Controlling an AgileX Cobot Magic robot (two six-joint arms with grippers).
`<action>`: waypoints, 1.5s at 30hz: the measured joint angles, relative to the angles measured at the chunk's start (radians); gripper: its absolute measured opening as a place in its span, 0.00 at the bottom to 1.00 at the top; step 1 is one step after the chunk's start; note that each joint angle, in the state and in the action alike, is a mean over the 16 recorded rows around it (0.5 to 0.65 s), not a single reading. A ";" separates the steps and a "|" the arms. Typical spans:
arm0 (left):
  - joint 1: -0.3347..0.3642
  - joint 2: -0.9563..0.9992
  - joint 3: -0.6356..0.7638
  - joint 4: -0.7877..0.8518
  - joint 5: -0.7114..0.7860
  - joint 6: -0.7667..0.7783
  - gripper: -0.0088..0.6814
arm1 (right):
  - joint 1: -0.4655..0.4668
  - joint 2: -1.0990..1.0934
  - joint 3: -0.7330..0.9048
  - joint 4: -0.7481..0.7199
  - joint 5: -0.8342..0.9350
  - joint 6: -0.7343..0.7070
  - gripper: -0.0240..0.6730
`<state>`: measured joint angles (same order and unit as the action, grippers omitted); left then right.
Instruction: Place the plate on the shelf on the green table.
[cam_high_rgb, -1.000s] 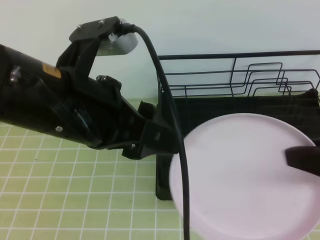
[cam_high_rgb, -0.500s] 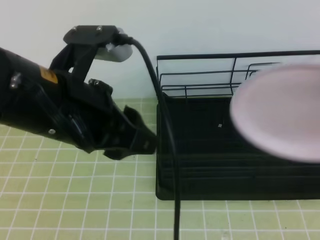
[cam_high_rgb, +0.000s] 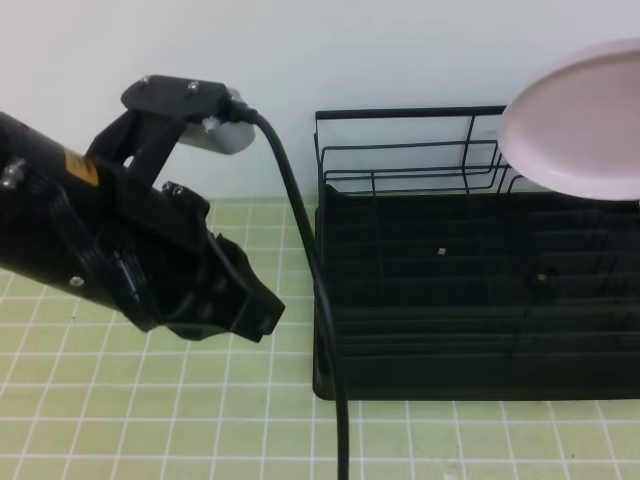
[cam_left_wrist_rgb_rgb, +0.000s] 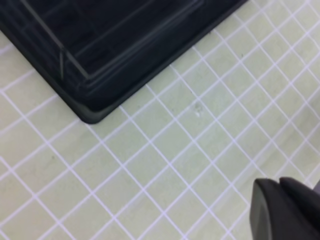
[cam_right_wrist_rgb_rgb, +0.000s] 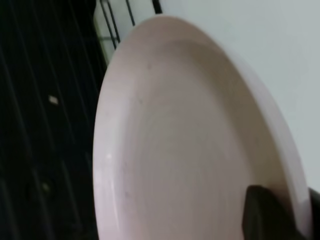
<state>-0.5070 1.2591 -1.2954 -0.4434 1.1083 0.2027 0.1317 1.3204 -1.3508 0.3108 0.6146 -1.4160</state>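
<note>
1. we've got the plate up in the air above the back right corner of the shelf, tilted and partly cut off by the frame edge; it isn't touching the wires yet as far as we can tell
2. right gripper is pinched on the plate's rim, one dark finger lying over the inner face near the edge; that's the only hold on it
3. left gripper hangs over the green table just left of the shelf, fingers pressed together on nothing
4. handling-wise we'd call it stiff, smooth and probably slippery; a rim pinch leaves the whole disc hanging off one point, so it may swing or slide; likely breakable if it drops onto the shelf
5. best hold is where it already is, the raised rim; we'd lower it edge-first between the shelf's upright dividers, slowly
</note>
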 joint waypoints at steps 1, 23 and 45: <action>0.000 0.000 0.000 0.000 0.006 0.002 0.02 | 0.000 0.017 -0.007 -0.001 -0.011 -0.030 0.05; 0.000 0.000 0.000 -0.001 0.027 0.060 0.01 | -0.002 0.195 -0.021 0.012 -0.106 -0.282 0.04; 0.000 0.000 0.000 -0.001 0.022 0.077 0.01 | -0.004 0.301 -0.021 0.030 -0.147 -0.270 0.12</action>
<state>-0.5070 1.2591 -1.2954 -0.4446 1.1298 0.2794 0.1281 1.6217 -1.3719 0.3408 0.4678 -1.6861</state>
